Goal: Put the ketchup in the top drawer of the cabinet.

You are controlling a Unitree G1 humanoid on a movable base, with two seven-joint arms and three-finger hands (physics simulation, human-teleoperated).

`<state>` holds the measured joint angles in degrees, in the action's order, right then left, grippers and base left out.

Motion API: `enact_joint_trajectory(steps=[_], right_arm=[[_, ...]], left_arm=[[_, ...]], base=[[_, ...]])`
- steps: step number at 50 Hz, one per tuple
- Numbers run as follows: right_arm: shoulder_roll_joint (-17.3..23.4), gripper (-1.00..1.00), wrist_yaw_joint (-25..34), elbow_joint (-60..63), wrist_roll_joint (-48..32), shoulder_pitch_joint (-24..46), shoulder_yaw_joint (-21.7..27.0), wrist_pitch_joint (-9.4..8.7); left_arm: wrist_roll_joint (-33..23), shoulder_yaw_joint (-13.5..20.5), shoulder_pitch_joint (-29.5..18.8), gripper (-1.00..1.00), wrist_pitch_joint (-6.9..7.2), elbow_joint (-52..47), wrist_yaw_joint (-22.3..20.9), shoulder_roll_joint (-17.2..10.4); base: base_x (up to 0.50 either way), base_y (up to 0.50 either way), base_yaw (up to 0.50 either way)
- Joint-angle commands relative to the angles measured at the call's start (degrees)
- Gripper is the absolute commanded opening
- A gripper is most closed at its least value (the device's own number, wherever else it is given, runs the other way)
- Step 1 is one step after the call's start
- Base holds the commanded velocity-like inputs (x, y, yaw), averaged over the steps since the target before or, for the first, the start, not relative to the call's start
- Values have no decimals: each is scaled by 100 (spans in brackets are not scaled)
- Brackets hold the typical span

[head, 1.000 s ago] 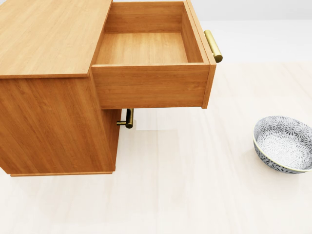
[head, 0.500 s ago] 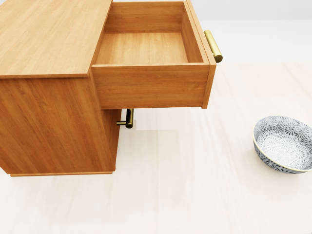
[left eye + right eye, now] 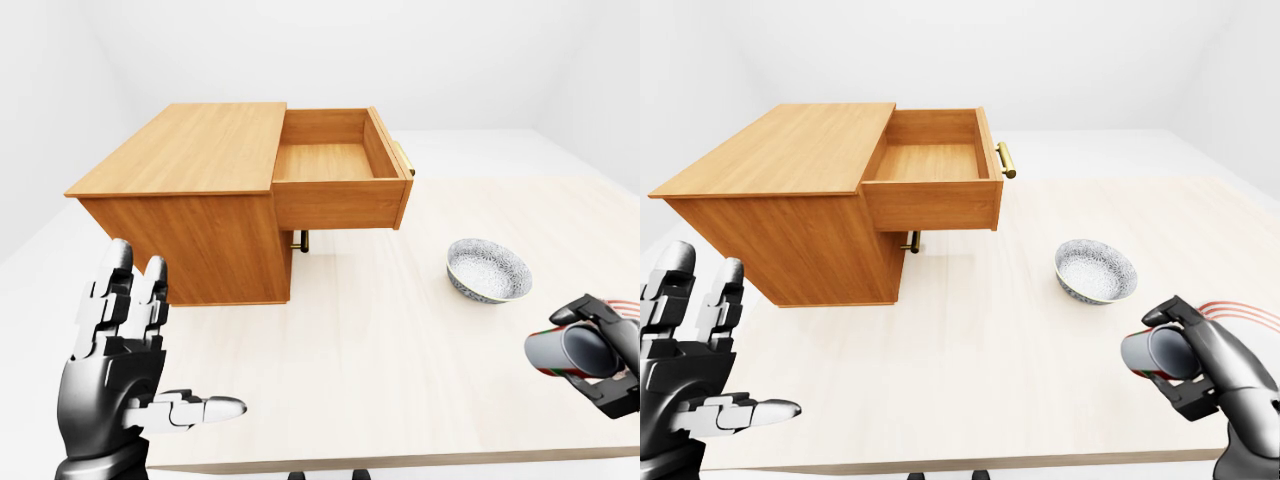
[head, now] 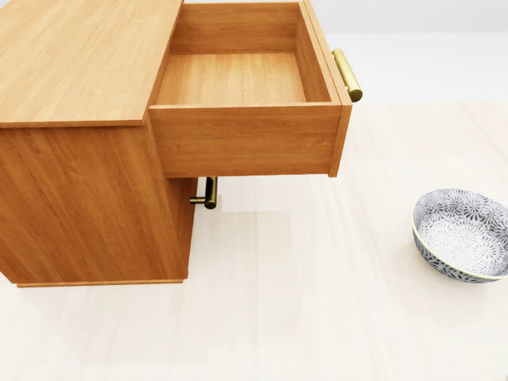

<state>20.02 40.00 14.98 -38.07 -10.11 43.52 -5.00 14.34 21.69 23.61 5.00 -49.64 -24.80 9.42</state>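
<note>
One wooden cabinet (image 3: 190, 190) stands on the pale table (image 3: 380, 360), and I take it as the landmark for all places. Its top drawer (image 4: 238, 79) is pulled out to the right of the cabinet body in the head view, and the inside is bare wood — nothing lies in it. Two brass handles are visible: one upper handle (image 4: 347, 75) on the face of the open drawer, and one lower handle (image 4: 208, 193) under it, on a closed drawer face. One patterned bowl (image 3: 1096, 271) sits on the table to the right of the cabinet, well apart from it, and it holds nothing. Two robot hands are seen in the eye views. The left hand (image 3: 125, 370) is below the cabinet in the left-eye view, with its fingers spread and upright and the thumb pointing to the right; it grips nothing. The right hand (image 3: 1205, 375) is at the lower right, far from the cabinet and below the bowl, with its fingers wrapped round one ketchup (image 3: 1155, 356) bottle — the bottle lies almost horizontal in the grip, with its end turned toward the camera, above the table near its lower edge.
</note>
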Motion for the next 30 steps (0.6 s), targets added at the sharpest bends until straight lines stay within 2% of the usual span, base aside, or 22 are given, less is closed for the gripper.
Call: enact_joint_trajectory(steps=[1, 11, 17, 22, 30], right_arm=[[-324, -100, 0, 1780, -707, 175, -45, 0], [-601, -100, 0, 2860, -1420, 403, -635, 0], [-955, -100, 0, 3653, -1353, 564, -1188, 0], [-1061, -100, 0, 4034, -1461, 584, -1683, 0], [-1261, -100, 0, 4302, -1482, 500, -2182, 0]], left_arm=[[10, 9, 26, 100, 0, -34, -23, 22], [66, 81, 32, 100, 0, -88, -60, 45], [2, 0, 51, 100, 0, -90, -82, 63], [97, 106, 1, 100, 0, -352, -34, 21], [83, 140, -42, 100, 0, -338, -63, 48]], base=[[0, 0, 0], [0, 0, 0], [0, 0, 0], [0, 0, 0], [0, 0, 0]])
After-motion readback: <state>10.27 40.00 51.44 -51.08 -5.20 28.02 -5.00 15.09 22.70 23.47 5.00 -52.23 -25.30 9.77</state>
